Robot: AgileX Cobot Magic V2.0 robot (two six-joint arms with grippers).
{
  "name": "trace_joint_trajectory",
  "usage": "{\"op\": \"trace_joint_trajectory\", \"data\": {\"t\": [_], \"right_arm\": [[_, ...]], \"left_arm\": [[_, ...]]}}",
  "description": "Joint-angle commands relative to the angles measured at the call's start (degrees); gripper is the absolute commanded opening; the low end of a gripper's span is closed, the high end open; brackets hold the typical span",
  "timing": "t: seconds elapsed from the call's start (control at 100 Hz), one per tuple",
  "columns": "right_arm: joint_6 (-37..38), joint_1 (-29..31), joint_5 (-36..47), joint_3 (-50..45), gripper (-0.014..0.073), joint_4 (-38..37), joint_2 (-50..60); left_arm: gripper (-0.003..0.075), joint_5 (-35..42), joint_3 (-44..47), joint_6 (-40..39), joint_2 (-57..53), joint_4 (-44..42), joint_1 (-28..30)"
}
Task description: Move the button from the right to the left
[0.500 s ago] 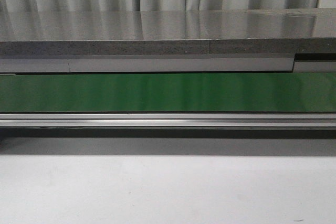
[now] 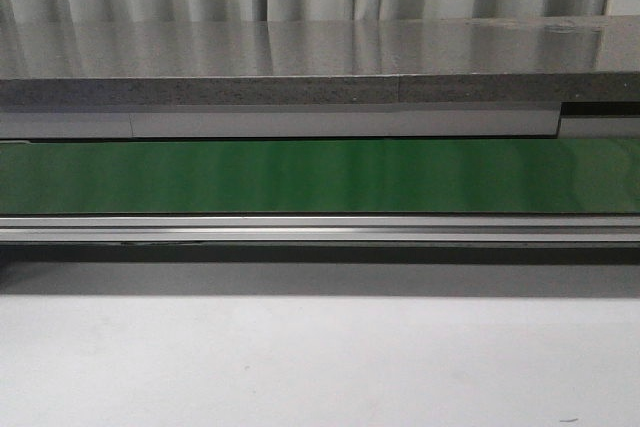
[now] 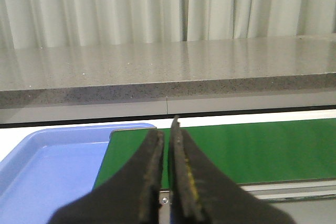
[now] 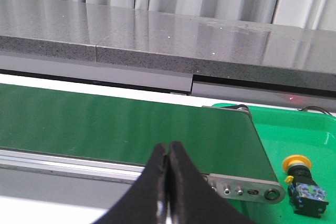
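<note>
The button (image 4: 302,184), with a round yellow-orange cap on a dark blocky body, lies on its side in a green tray (image 4: 294,140) beyond the belt's right end. My right gripper (image 4: 167,148) is shut with nothing in it, held in front of the green belt (image 4: 121,124) and well apart from the button. My left gripper (image 3: 168,129) is shut and empty, near the left end of the belt (image 3: 252,148). Neither gripper nor the button appears in the front view, where only the belt (image 2: 320,175) shows.
A blue tray (image 3: 47,169) sits just past the belt's left end. A grey stone counter (image 2: 320,62) runs behind the belt, with curtains beyond. An aluminium rail (image 2: 320,229) edges the belt's front, and a white table surface (image 2: 320,367) lies before it.
</note>
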State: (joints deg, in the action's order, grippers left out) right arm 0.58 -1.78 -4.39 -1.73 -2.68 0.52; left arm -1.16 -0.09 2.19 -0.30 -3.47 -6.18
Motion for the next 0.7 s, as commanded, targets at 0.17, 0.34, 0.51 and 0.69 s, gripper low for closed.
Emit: {"op": "trace_joint_trajectory", "data": {"t": [0.17, 0.34, 0.51, 0.69], "right_arm": [[0.09, -0.04, 5.04, 0.0, -0.0068, -0.17, 0.89], [0.09, -0.04, 7.64, 0.18, -0.0068, -0.17, 0.89], [0.09, -0.04, 5.11, 4.33, -0.0068, 0.71, 0.78], [0.09, -0.04, -10.37, 16.44, -0.0068, 1.05, -2.86]], "left_arm": [[0.0005, 5.0, 2.28, -0.61, -2.04, 0.03, -0.41], [0.0005, 5.0, 2.28, -0.61, -2.04, 0.03, -0.41], [0.0005, 5.0, 2.28, -0.61, -2.04, 0.03, -0.41], [0.0005, 5.0, 2.28, -0.61, -2.04, 0.03, -0.41]]}}
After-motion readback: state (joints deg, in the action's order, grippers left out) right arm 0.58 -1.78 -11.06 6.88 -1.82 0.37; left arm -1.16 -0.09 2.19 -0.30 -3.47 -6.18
